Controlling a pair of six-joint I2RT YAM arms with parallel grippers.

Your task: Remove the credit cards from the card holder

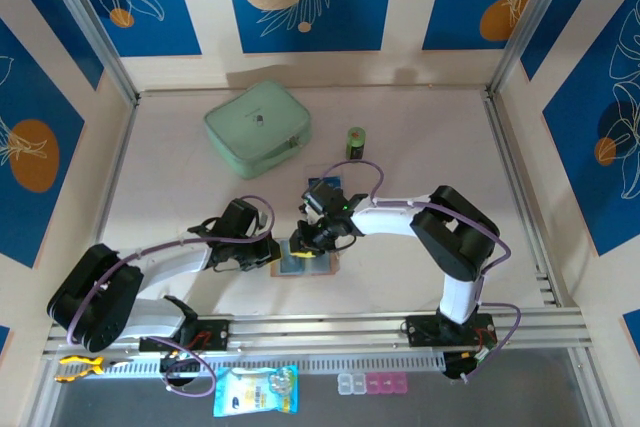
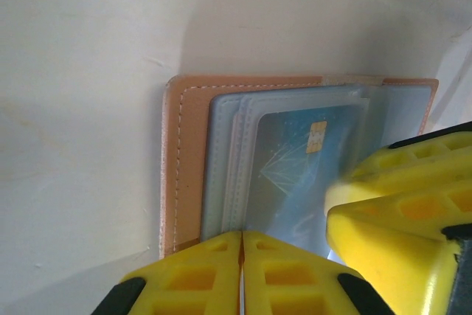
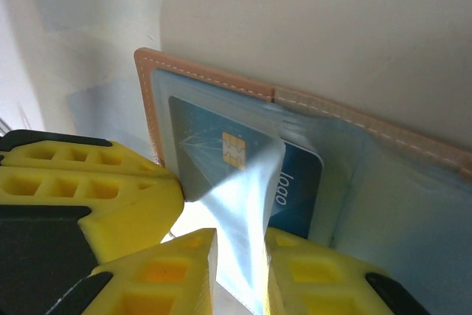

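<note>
- the tan-brown leather card holder (image 1: 318, 269) is lying open and flat on the white counter (image 1: 170, 177), near its front edge, between the two arms.
- a blue credit card (image 2: 295, 167) with a gold chip is sitting inside the holder's pocket, under a pale translucent plastic sleeve (image 3: 247, 204); the right wrist view is showing the word "logo" on its uncovered end.
- the left gripper (image 2: 242, 237) is clenched, its yellow fingers (image 2: 199, 278) pressing together with nothing between them, and their tips are lying over the near edge of the holder.
- the right gripper (image 3: 240, 237) is part open around the sleeve: the flap is rising off the card and passing between its two yellow fingers (image 3: 184, 263), which are apart on both sides of it.
- the two grippers are sitting just beside each other over the holder, the left one (image 1: 272, 252) at its left edge and the right one (image 1: 305, 244) at its far side.
- a mint-green zip case (image 1: 257, 132) and a small green cylinder (image 1: 356, 142) are resting further back, well apart from the holder.
</note>
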